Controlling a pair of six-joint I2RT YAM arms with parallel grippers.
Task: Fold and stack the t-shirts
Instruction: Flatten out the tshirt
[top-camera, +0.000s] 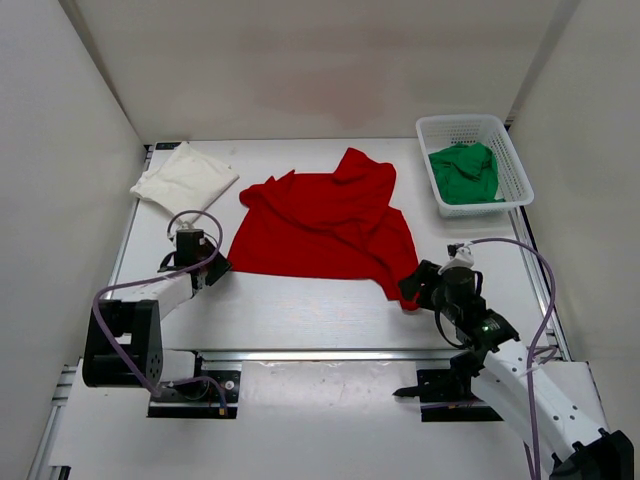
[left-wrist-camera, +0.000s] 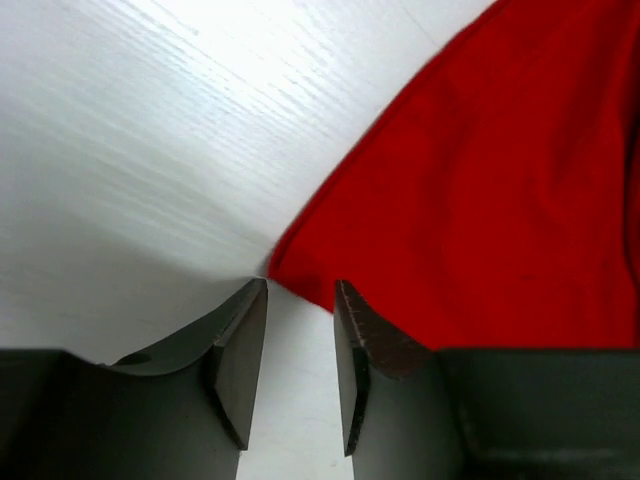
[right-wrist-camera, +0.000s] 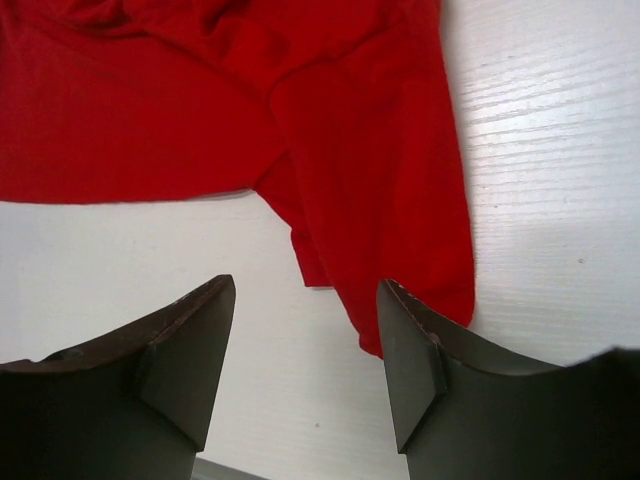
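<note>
In the top view the red shirt (top-camera: 320, 225) lies spread mid-frame on the table (top-camera: 300, 310), the cream shirt (top-camera: 185, 175) folded at upper left, the green shirt (top-camera: 465, 172) in the basket (top-camera: 455, 125) at upper right, with the left gripper (top-camera: 215, 270) at the red shirt's lower-left corner and the right gripper (top-camera: 412, 290) at its lower-right corner. The left wrist view shows the left gripper (left-wrist-camera: 300, 285) released, jaws narrowly parted over bare table, the red shirt's (left-wrist-camera: 500, 200) corner just at their tips. The right wrist view shows the right gripper (right-wrist-camera: 305, 283) released and wide, a lobe of the red shirt (right-wrist-camera: 200, 120) reaching down between its jaws.
</note>
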